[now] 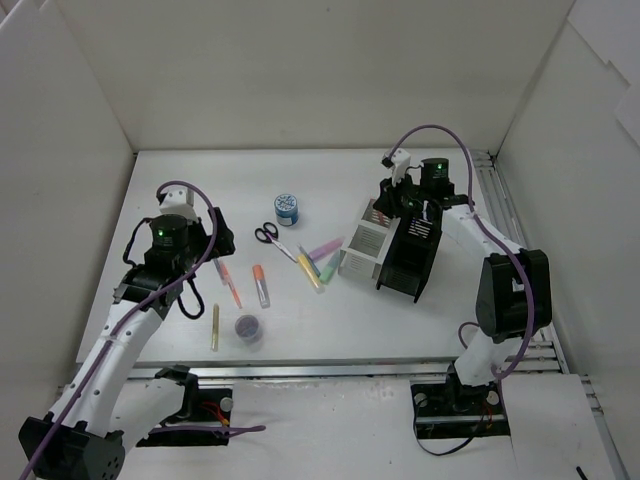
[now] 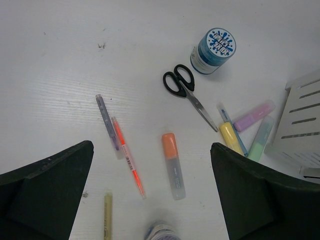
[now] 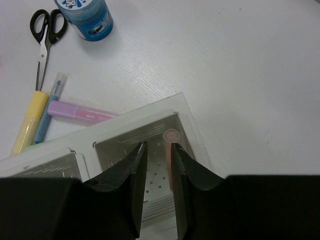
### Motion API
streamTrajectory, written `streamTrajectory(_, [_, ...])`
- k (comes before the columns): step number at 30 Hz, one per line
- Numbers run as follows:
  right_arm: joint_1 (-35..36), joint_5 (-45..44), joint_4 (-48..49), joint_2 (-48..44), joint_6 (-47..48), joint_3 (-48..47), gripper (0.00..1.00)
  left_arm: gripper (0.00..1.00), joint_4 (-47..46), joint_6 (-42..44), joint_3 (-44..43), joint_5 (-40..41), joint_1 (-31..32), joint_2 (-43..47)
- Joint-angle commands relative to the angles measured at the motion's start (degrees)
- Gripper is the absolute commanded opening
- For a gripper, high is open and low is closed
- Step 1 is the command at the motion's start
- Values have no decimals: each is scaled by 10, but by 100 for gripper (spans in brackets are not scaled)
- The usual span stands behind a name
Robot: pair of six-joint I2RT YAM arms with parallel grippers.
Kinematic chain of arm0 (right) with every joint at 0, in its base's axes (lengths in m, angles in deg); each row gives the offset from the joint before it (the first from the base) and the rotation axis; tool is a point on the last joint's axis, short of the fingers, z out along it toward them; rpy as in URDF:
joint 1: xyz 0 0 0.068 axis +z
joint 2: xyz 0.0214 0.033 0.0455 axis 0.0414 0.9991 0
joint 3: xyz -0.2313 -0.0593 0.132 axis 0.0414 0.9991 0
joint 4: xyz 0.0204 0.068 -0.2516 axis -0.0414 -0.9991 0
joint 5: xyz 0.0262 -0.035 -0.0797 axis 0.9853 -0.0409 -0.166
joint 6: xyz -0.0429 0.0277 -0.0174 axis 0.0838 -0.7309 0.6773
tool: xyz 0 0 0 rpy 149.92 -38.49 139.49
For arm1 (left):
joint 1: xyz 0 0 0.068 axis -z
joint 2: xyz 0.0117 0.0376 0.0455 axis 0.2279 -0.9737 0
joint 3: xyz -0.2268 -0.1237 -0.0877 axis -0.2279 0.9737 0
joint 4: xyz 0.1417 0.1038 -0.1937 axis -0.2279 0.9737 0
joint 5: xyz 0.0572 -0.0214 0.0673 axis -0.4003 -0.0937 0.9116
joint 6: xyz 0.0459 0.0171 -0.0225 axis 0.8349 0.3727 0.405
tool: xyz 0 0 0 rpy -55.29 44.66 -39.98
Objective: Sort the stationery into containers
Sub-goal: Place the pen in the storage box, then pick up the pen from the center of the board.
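The right gripper (image 3: 158,147) hangs over a corner compartment of the white mesh organizer (image 3: 150,111), its fingers parted by a narrow slot and clamping nothing. A pink-capped pen (image 3: 171,136) stands in that compartment close against one finger; whether they touch cannot be told.

The left gripper (image 2: 151,147), spread wide and empty, hovers over loose stationery well left of the organizer: an orange highlighter (image 2: 172,165), two thin pens (image 2: 120,145), scissors (image 2: 182,87) and a blue tin (image 2: 214,50). Pastel highlighters (image 2: 250,125) lie just beside the organizer.

The pens look light, stiff and slick, and likely to roll, so mid-barrel seems the safest hold.

The purple jar (image 1: 248,327) is cut off in the left wrist view. The black pen holder (image 1: 408,262), just right of the organizer, hides its inside.
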Motion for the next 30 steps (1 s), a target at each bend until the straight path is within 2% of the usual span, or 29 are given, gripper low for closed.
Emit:
streamTrajectory(1, [-3,-9,34,-41,21,10,24,100,-13,-6,-31,17,-4,14])
streamTrajectory(2, [-6,-10,35,-42,25,12,27,99,-11,-7,-32,19,-4,14])
streamTrajectory(5, [-7,-9,34,-53,24,16,44,99,-9,-6,-32,20,-4,17])
streamTrajectory(10, [-14,14,23,-65,-5,-9,47,100,-14,-5,-33,17,-4,9])
streamTrajectory(15, [-17,42,9,-102,-44,-40,63,100,-16,-5,-47,14,-4,-20])
streamTrajectory(16, [-16,45,11,-109,-57,-41,73,99,-15,-6,-50,14,-4,-31])
streamTrajectory(17, [-9,47,10,-125,-54,-42,98,99,-15,-5,-53,14,-4,-37])
streamTrajectory(18, [-5,34,7,-133,-50,-41,98,99,-13,-6,-56,15,-4,-42])
streamTrajectory(23, [100,-12,-40,-158,8,-63,98,100,28,-42,-68,42,-4,-55])
streamTrajectory(26, [163,-78,-50,-140,2,-94,98,99,56,-71,-58,56,-9,-50])
streamTrajectory(30, [252,-210,-55,-97,-23,-148,98,99,100,-122,-28,43,-24,-49])
